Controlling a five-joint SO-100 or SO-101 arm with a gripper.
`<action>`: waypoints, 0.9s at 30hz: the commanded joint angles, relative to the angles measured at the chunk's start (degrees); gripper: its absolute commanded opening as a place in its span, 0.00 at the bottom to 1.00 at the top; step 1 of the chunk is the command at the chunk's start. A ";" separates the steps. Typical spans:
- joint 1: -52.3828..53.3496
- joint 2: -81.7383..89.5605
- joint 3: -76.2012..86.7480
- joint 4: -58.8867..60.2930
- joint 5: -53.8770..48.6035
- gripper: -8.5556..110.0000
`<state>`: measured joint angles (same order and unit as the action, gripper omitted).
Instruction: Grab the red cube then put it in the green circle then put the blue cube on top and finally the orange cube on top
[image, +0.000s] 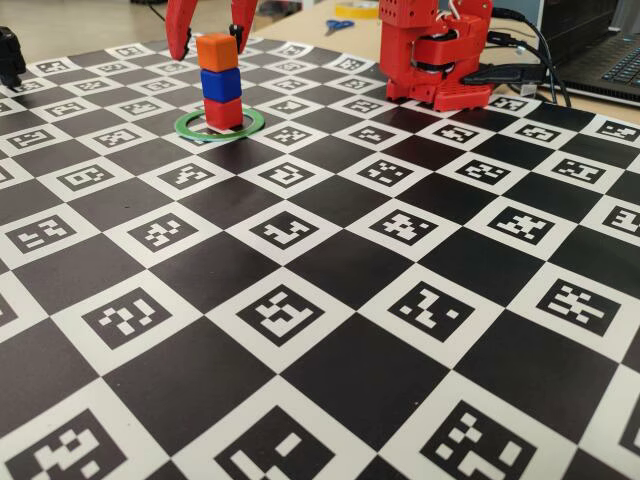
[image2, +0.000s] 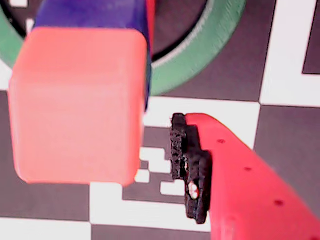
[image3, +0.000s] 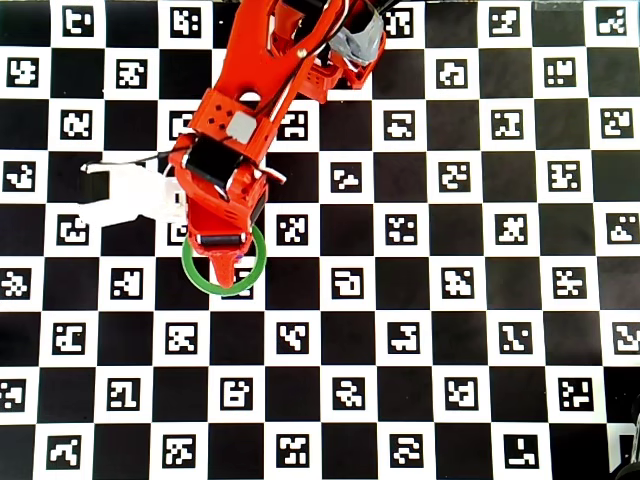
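Observation:
The red cube (image: 224, 112) stands inside the green circle (image: 192, 127) at the back left of the board in the fixed view. The blue cube (image: 221, 84) sits on it and the orange cube (image: 216, 51) sits on top of the blue one. My gripper (image: 212, 48) is open, with one finger on each side of the orange cube. In the wrist view the orange cube (image2: 80, 105) fills the left, with the blue cube (image2: 90, 12) and the green circle (image2: 200, 55) behind it. The black pad (image2: 190, 165) stands apart from the cube. In the overhead view the arm hides the stack; only the green circle (image3: 222, 290) shows.
The red arm base (image: 435, 60) stands at the back right of the checkered marker board (image: 330, 300). Behind it on the table lie scissors (image: 338, 25), cables and a laptop (image: 600, 50). A white camera mount (image3: 120, 195) sticks out to the left of the arm in the overhead view.

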<state>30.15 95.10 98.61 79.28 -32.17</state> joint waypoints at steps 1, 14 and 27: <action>-0.26 5.98 -6.68 2.55 0.97 0.42; 1.32 12.66 -5.63 3.25 15.91 0.29; -6.59 20.83 2.72 3.52 16.70 0.07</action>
<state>25.93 110.65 101.87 82.62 -15.21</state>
